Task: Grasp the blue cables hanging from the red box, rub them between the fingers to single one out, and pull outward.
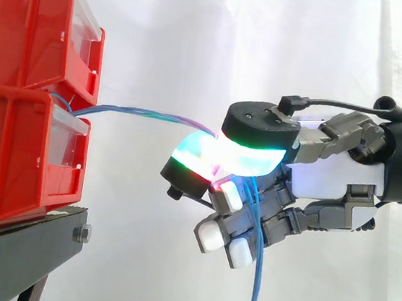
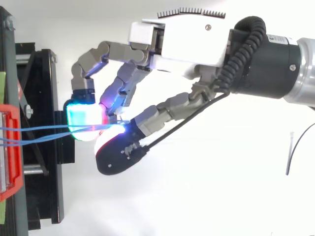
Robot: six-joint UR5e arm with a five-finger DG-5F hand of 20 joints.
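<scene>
While the side view shows the hand (image 1: 328, 181) reaching in from the right, its glowing pads (image 1: 251, 156) are pressed together on the blue cables (image 1: 147, 115), so it is clamped on them, not spread; the cables leave the front of the lower red box (image 1: 11, 158), just under a second red box (image 1: 27, 22) stacked on it, both on a black stand (image 1: 23, 246); the likely trouble is that several strands look bundled in the pinch, so an outward pull could drag the whole bundle, or tug the boxes toward the stand's edge, instead of freeing one; the long axis runs nearly level from box to pinch, fairly taut, and past the pinch the loose ends hang down by the curled lower fingers to the bottom edge. From above, the hand (image 2: 187, 39) grips where the cables (image 2: 39, 132) converge; easing the pads too far while rubbing could let every strand slip out, since they lie close together there; at least two strands sit slightly apart at the red box (image 2: 12, 147) and point straight out from it, across the stand (image 2: 44, 88), toward the hand.
</scene>
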